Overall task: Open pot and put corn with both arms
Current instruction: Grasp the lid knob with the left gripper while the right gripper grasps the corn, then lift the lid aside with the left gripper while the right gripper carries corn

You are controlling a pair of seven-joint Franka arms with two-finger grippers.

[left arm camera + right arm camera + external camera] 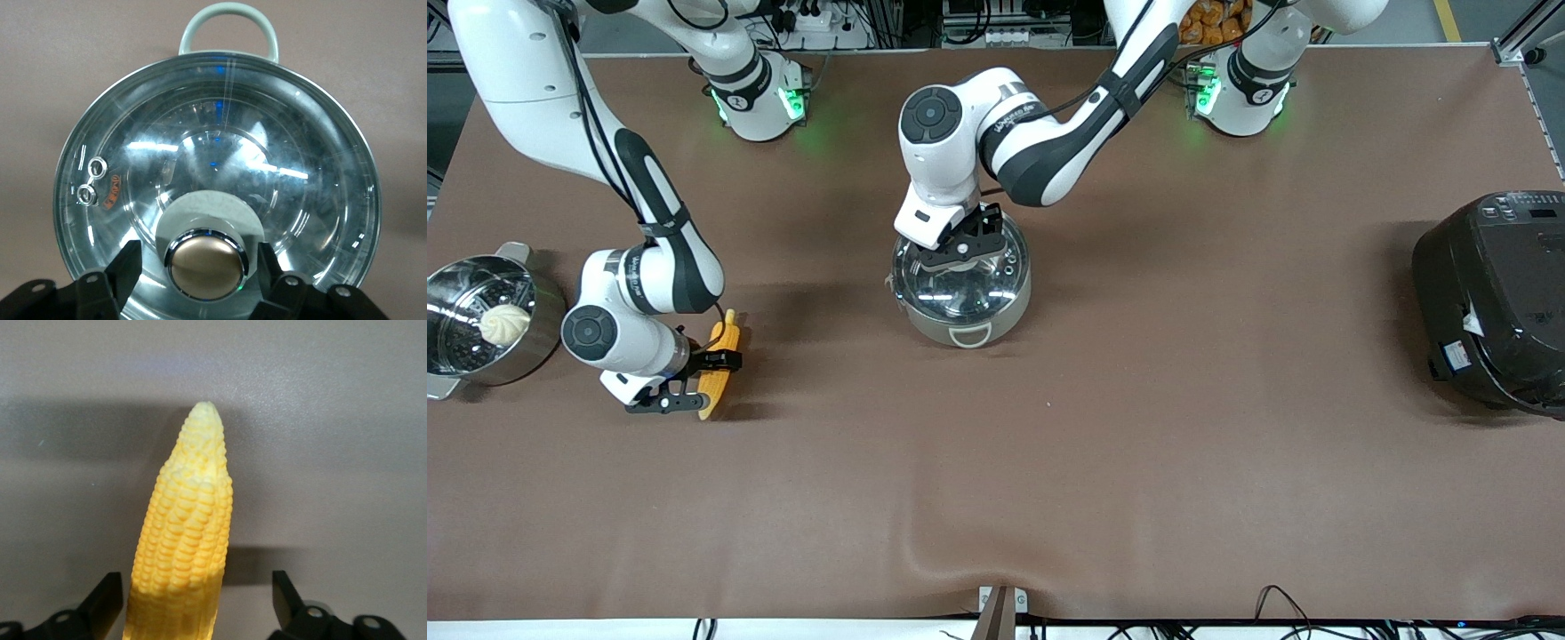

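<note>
On brown table | left claw apart astride knob | right claw apart (corn between)

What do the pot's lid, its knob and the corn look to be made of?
Lid: clear glass in a shiny metal rim, with reflections and the pot's inside showing through. Knob: brushed copper-coloured metal, or plated plastic, with a chrome ring on a pale collar. Corn: matte yellow moulded kernels, probably plastic or rubber, possibly real.
</note>
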